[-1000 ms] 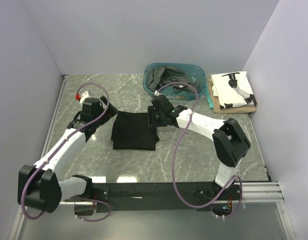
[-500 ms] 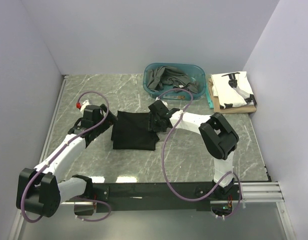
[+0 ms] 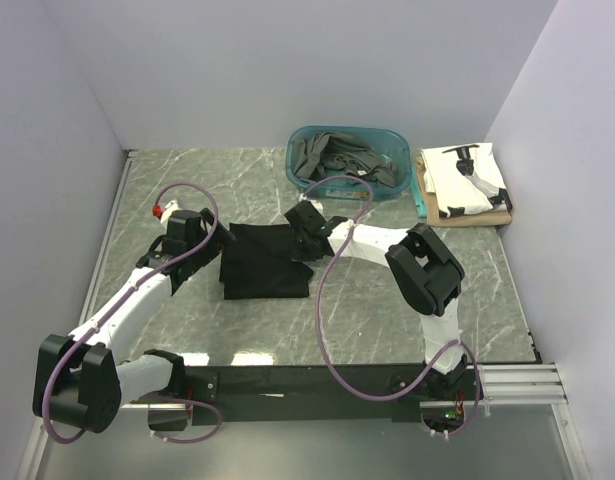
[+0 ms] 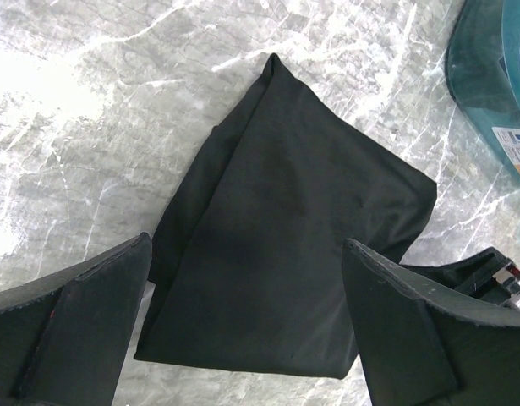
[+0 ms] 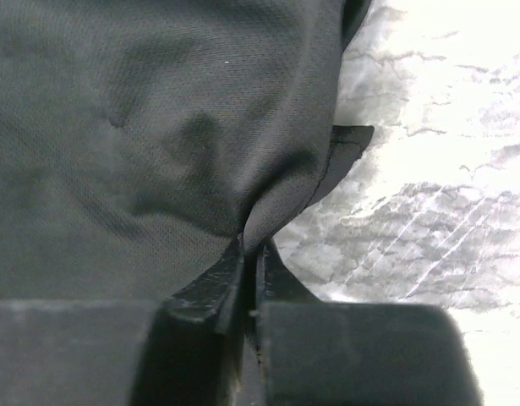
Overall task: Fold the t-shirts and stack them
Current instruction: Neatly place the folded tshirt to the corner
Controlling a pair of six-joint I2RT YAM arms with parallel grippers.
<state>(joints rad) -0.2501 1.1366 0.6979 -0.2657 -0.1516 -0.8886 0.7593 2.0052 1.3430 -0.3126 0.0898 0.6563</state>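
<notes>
A folded plain black t-shirt lies flat in the middle of the marble table. My right gripper is shut on the black t-shirt's right edge, the cloth puckered between its fingertips. My left gripper is open at the shirt's upper left corner, its fingers wide apart over the black t-shirt, touching nothing. A white t-shirt with black print rests folded on a tan one at the back right. Dark grey t-shirts fill the tub.
A teal plastic tub stands at the back centre, its corner showing in the left wrist view. White walls close the back and both sides. A black rail runs along the near edge by the arm bases.
My right gripper came down onto the shirt's right edge and closed on the cloth. My left arm drew back toward the shirt's left edge, then stayed put, open.
</notes>
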